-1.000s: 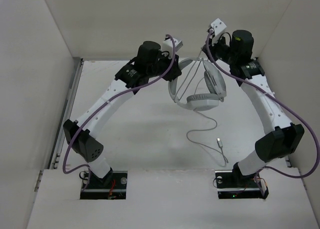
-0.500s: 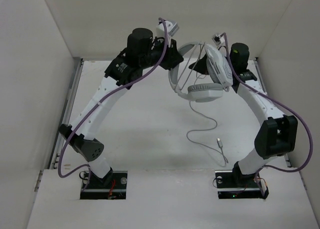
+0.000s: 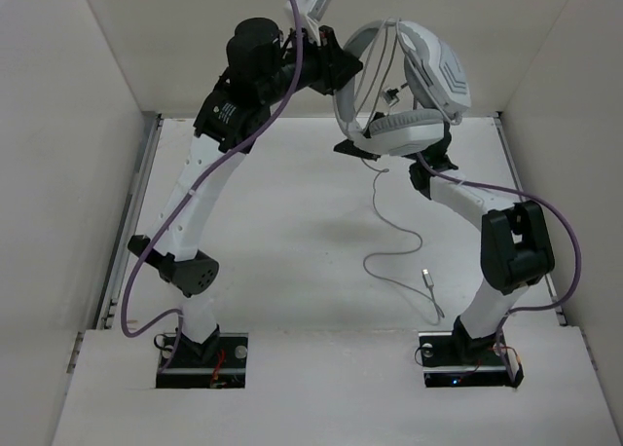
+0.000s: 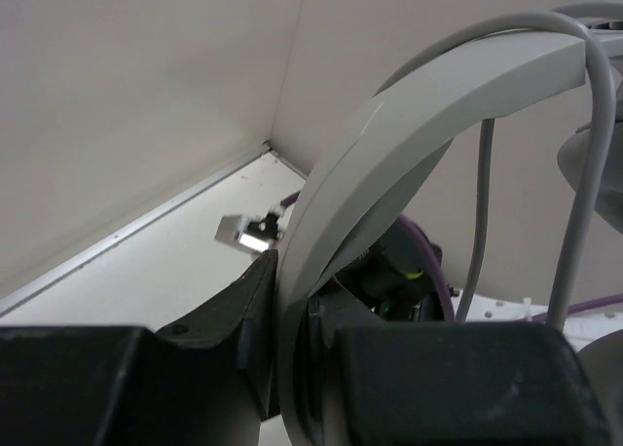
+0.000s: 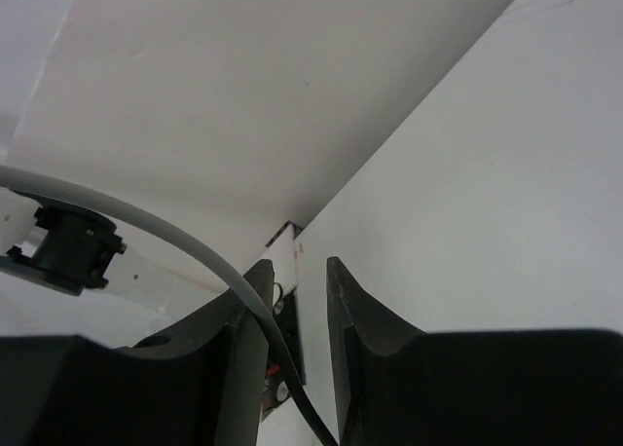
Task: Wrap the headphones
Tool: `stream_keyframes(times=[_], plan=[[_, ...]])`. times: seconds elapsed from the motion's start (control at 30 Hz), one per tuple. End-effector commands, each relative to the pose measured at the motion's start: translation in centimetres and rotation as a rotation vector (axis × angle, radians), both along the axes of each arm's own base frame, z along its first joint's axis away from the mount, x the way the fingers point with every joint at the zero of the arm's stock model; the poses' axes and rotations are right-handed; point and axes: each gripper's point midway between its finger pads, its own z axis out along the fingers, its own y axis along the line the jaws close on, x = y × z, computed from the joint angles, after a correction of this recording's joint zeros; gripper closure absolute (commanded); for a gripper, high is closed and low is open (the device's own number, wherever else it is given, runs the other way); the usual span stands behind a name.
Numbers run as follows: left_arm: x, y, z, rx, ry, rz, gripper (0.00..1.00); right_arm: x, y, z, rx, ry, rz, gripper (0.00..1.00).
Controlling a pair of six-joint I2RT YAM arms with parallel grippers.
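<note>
Headphones (image 3: 404,130) higher than half second ago, now well above table (image 3: 263,241), hung between both arms. Left arm stretched taller, right arm lower. Cable (image 3: 394,241) trails down to table, plug (image 3: 428,274) in same spot.

Left wrist view only: left hand (image 4: 292,290) clamped on headband (image 4: 389,134).

Right wrist view: right hand (image 5: 299,271) fingers at narrow gap, cable crossing left finger into gap; gripped or not, cannot tell. Top view hides that hand behind headphones.

White table, plain white walls (image 3: 175,37) on three sides.

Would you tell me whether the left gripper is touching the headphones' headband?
Touching. The left wrist view shows the headband clamped between the fingers of the left gripper, with no gap visible.
</note>
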Motion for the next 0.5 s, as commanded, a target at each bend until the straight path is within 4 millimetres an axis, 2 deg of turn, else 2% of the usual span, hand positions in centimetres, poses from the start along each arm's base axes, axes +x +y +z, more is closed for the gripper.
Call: stream_keyframes(times=[0.0,0.17,0.3,0.47], plan=[[-1.2,2.0,7.8,-0.196,-0.144,0.026,0.98,-2.4,1.9,0.9,0.056,-0.027,0.088,0.65],[2.7,5.3,9.0,-0.232,-0.191,0.203,0.98,-4.7,3.4,-1.2,0.047,0.023,0.137,0.64],[5.6,8.4,10.2,-0.252,-0.244,0.347,0.98,-5.8,3.7,-2.2,0.033,0.036,0.148,0.63],[8.2,11.3,11.0,-0.254,-0.305,0.500,0.98,-7.0,4.0,-2.6,0.023,0.041,0.168,0.62]])
